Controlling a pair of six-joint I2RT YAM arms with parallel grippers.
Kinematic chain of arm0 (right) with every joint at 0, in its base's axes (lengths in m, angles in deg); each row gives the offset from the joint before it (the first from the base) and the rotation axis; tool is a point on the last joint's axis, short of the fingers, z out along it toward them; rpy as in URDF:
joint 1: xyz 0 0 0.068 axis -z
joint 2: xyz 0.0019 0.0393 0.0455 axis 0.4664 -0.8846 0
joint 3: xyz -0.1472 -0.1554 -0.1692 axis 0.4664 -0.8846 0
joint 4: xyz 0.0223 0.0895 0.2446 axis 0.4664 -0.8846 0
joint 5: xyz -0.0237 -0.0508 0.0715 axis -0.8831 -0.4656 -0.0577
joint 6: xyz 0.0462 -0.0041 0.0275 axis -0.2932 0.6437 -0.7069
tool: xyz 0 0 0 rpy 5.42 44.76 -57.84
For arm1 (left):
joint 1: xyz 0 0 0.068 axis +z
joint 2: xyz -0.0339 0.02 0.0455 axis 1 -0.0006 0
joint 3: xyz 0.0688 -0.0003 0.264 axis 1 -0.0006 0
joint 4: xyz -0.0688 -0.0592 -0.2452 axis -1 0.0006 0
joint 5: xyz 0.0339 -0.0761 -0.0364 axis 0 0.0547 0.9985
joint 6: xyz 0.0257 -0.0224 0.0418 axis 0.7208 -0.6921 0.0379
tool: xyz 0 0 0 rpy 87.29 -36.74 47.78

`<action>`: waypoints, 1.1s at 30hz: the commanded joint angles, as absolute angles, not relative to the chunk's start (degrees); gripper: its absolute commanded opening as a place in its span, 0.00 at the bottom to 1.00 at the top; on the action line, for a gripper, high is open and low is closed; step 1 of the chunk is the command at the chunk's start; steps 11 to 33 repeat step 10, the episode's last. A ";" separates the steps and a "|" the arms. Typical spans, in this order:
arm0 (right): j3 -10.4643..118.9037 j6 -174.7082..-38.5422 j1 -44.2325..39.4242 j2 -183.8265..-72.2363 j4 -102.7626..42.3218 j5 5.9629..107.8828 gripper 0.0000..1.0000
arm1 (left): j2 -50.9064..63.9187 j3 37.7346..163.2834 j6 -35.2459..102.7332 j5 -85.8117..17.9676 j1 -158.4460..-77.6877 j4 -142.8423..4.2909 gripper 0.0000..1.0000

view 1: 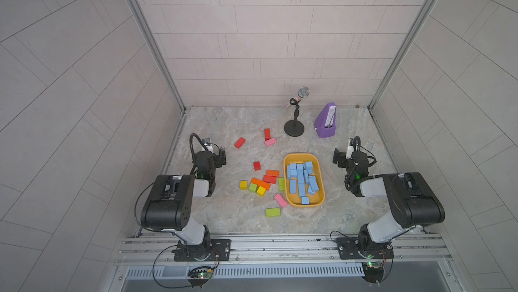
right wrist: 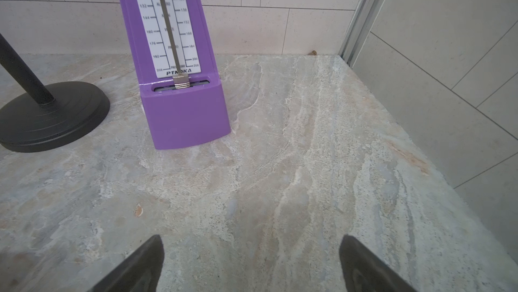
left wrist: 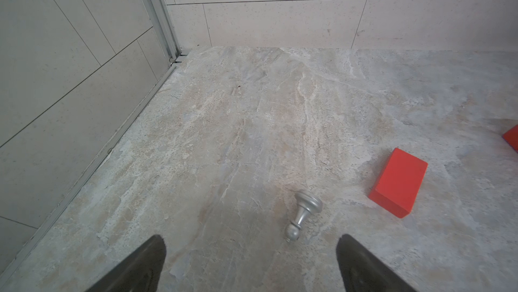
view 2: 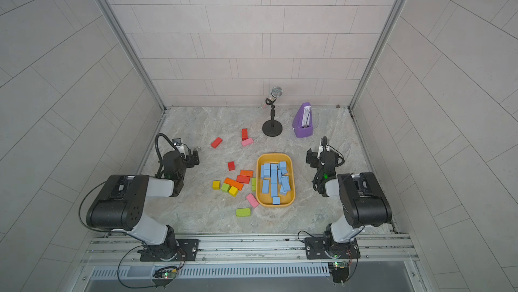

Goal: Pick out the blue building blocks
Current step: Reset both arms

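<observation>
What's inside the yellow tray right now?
Only blue building blocks show in the yellow tray, some lying across others. No other colour is visible. Whatever sits beneath the pile, and most of the tray floor, is covered.

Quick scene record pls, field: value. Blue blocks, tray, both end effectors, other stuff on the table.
blue building blocks: all visible ones in the yellow tray
left end effector: open, empty, over table by a silver knob
right end effector: open, empty, facing the purple metronome
other blocks: red, orange, yellow, green, pink; on table outside tray
task: looks done
</observation>
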State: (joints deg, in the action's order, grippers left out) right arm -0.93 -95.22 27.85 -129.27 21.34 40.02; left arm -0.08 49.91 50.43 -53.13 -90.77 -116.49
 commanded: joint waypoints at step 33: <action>-0.92 -93.99 27.80 -129.43 22.36 39.30 0.99 | -0.27 49.86 49.96 -53.34 -90.85 -118.07 1.00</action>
